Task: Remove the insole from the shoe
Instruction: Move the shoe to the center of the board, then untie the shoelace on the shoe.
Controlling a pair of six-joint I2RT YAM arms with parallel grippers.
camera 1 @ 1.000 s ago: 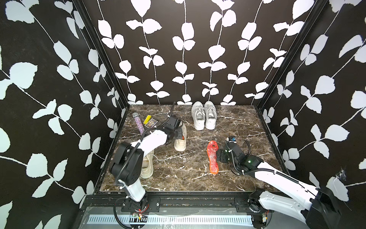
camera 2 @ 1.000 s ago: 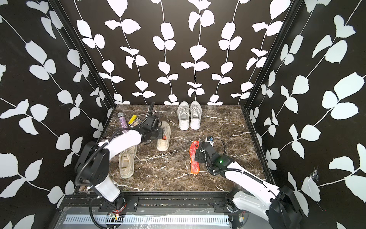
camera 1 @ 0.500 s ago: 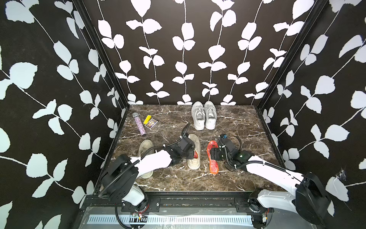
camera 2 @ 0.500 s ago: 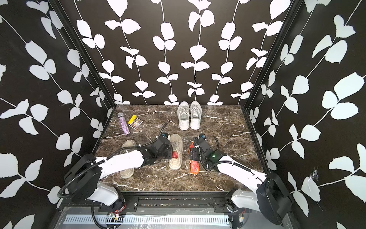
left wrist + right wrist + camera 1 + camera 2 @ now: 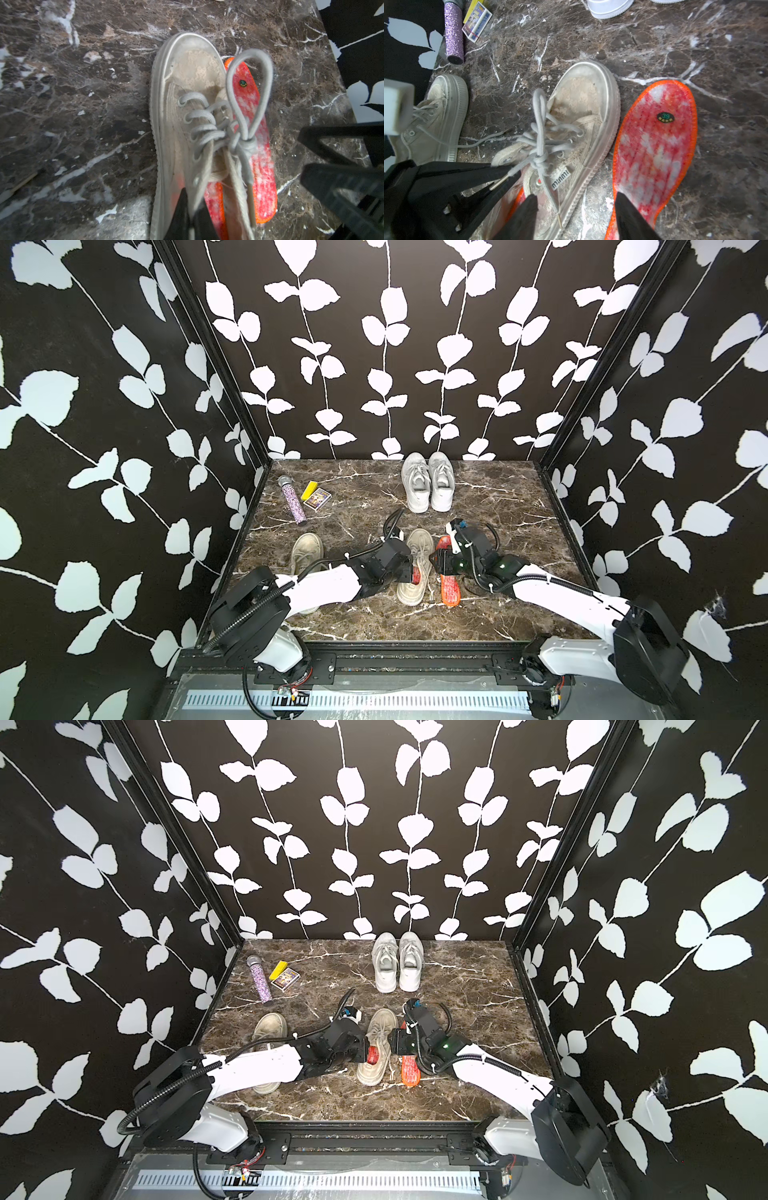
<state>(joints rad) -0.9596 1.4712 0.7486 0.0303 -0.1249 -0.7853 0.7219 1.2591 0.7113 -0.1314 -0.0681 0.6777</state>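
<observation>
Tabletop of dark veined marble fills the booth, walled in by black panels printed with white leaves. Two white arms reach in from the near edge and meet in the middle, the left arm from one side and the right arm from the other.

Between them lies a worn beige shoe, laces tied, toe towards the back wall. Its red insole shows in the heel opening, inside the shoe. The left gripper sits at that heel end, its fingers drawn narrow and pinching the shoe's side wall by the opening. The right gripper hangs at the shoe's other side with its fingers apart, gripping nothing. One fingertip is over the shoe's opening, the other over the middle of a loose insole.

That loose insole is red with an orange rim and a small round sticker. It lies flat on the marble just beside the shoe and roughly parallel to it.

A second shoe of the same beige rests nearer the left wall, partly under the left arm. A pair of white sneakers stands side by side at the back wall. Towards the back left corner lie a purple glitter tube, a small printed box and a yellow piece right beside the box.
</observation>
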